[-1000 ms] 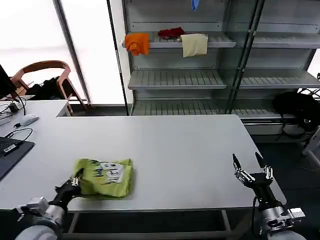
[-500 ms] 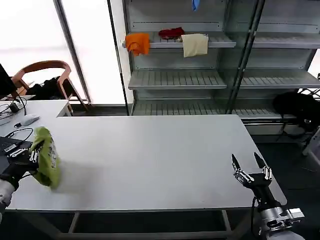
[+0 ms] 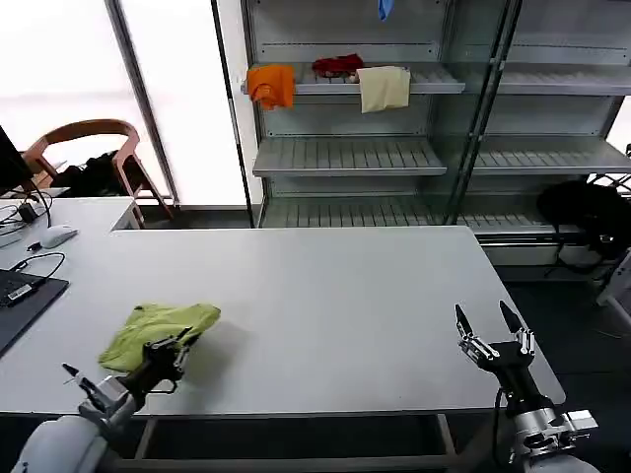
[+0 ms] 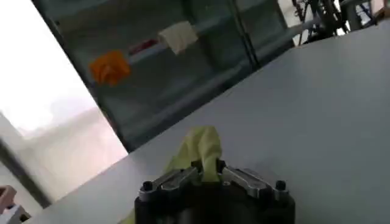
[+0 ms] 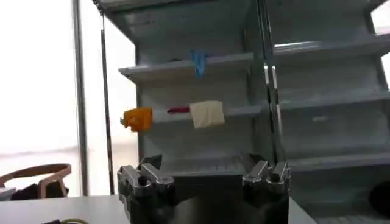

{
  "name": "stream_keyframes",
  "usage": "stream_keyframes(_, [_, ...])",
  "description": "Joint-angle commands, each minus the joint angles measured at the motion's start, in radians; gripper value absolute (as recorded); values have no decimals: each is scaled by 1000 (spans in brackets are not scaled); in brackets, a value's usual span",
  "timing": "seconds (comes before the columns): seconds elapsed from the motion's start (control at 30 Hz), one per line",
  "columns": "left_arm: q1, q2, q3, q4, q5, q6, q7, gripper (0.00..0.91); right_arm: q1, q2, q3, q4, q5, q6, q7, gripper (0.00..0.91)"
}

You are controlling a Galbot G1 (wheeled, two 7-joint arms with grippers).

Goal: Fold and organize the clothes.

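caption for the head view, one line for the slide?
Left gripper pinches the lime-green T-shirt on the white table; right gripper waits open at the table's edge.

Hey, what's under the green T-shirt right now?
The lime-green T-shirt lies bunched on the white table, with bare tabletop around it. The left tool is shut on its near edge. Anything beneath the fabric is covered.

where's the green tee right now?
Head view: T-shirt lies crumpled on the table's near-left part, pinched by the left gripper, right of the laptop.
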Motion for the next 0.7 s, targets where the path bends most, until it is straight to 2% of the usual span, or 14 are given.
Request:
stream_keyframes(0.03, [-185,-19,280,-19,-104,137,-223,10,18,3,-26,-1,-6,-6,0,907])
stream_keyframes(0.2, [-320,-54,416,2,-152,233,-395,20,28,11,-39,5,-16,-16,1,907])
stream_keyframes(0.3, [-397,-92,480,23,-163,245,-489,40,26,17,-45,9,-29,-19,0,907])
stream_keyframes(0.33, [-416,-105,499,25,-163,251,-521,181,27,18,-47,11,-32,-20,0,907])
stream_keyframes(0.37, [-420,-109,505,23,-163,253,-542,907,27,18,-48,11,-33,-21,0,907])
stream_keyframes(0.53, [-430,-134,512,-45,-164,259,-566,907,33,19,-53,14,-37,-30,1,907])
stream_keyframes(0.7, [-414,-124,450,-142,-168,257,-584,907,76,24,-99,12,-44,-79,0,907])
